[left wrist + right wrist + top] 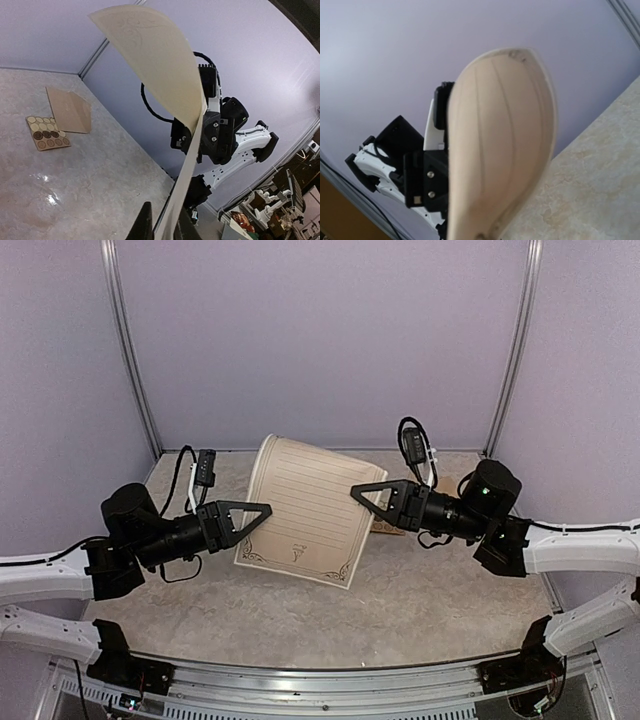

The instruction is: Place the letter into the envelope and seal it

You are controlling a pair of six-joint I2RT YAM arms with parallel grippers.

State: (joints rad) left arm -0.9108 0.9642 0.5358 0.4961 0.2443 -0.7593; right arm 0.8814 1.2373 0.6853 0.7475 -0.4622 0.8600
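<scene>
The letter (305,505) is a cream sheet with ruled lines and an ornamental border. It hangs curved in the air between both arms, its lower corners well above the table. My left gripper (266,508) is shut on its left edge. In the left wrist view the sheet (160,75) runs up from between the two dark fingers (145,222). My right gripper (355,490) pinches the right edge; in the right wrist view the letter (500,140) fills the middle and hides the fingers. The brown envelope (70,110) lies flat on the table behind.
A small card of round gold and brown stickers (46,132) lies beside the envelope on the marble-look table (420,610). Purple walls close in the back and sides. The right arm's body (220,130) stands just past the letter.
</scene>
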